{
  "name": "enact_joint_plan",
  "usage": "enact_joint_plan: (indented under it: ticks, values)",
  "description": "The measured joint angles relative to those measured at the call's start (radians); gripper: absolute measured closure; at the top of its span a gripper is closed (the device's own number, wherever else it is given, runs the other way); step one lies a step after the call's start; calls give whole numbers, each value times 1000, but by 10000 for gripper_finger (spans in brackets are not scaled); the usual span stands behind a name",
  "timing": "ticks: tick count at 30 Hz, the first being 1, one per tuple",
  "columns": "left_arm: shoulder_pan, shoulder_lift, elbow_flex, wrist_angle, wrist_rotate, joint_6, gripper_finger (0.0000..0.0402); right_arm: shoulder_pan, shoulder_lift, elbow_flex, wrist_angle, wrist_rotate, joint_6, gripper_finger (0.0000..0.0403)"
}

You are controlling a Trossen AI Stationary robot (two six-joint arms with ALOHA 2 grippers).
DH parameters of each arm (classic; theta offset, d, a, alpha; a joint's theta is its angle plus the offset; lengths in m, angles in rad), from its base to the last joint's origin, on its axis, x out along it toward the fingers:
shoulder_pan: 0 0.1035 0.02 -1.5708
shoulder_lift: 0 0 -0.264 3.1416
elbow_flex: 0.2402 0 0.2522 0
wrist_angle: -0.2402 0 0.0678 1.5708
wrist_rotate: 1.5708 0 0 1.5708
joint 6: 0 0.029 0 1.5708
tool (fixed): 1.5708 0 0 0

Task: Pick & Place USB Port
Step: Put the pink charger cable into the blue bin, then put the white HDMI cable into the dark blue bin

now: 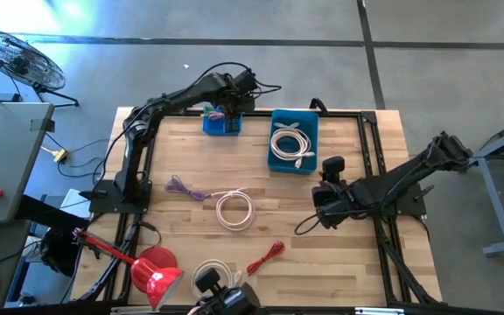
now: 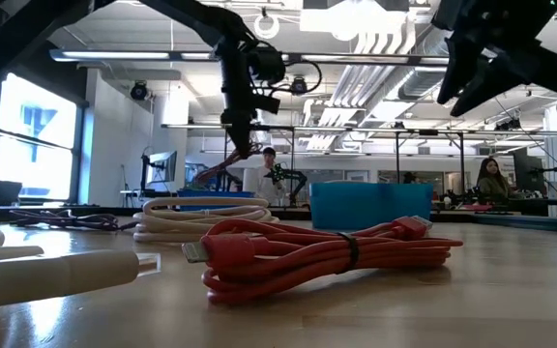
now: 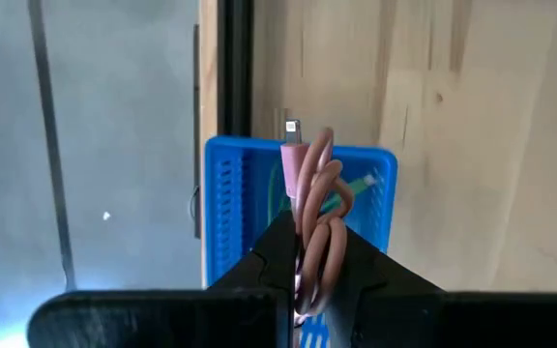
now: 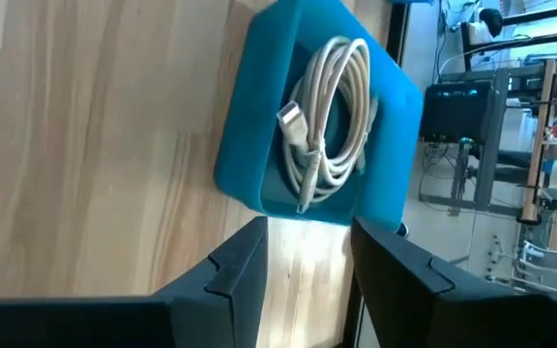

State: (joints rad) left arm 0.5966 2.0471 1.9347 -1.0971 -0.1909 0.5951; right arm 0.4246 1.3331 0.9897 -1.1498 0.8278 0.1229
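Observation:
My left gripper (image 3: 315,253) is shut on a pink coiled USB cable (image 3: 315,184) and hangs over the small blue slotted basket (image 1: 221,122) at the table's far edge. Something green (image 3: 364,182) lies in that basket. My right gripper (image 4: 307,237) is open and empty, hovering above the table near the teal bin (image 1: 293,140), which holds a coiled white cable (image 4: 325,116). On the wood lie a purple cable (image 1: 185,188), a pale coiled cable (image 1: 234,210), a red cable (image 2: 317,253) and another white cable (image 1: 213,271). My left gripper pinches the pink cable bundle between its two fingers, several strands together, at the coil's lower part (image 3: 319,242). The fingers come from above, pointing down. The bundle is lifted clear over the blue basket, and its plug end (image 3: 292,128) sticks out beyond the fingertips.
A red cone-shaped object (image 1: 156,273) sits at the near left corner. A black frame rail (image 1: 339,112) runs along the table's edges. A floor fan (image 1: 16,57) stands beyond the far left corner. People sit in the room behind (image 2: 491,179).

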Motion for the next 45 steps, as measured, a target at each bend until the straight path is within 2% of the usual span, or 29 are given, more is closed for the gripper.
enact_joint_plan:
  ticks: [12,17,21,32,36,42,45]
  values:
    - [13,51,0,-63,-32,-38,382,-6,-4,-24,19,-4,-12,263]
    - [13,51,0,-75,-38,-61,334,-6,-7,-24,20,-4,-15,263]
    - [12,51,0,-103,-82,-61,305,-6,-7,-24,30,-4,-19,263]
    - [12,49,0,-113,-133,-78,295,-6,-7,-24,30,-7,-19,263]
    - [-2,19,4,-190,-78,-125,294,-6,-7,-24,30,-9,-19,263]
    - [-77,-3,145,-493,55,-234,293,-6,-7,-23,39,-9,-33,263]
    - [-135,-44,152,-458,184,-297,293,-6,-7,-23,59,-7,-44,263]
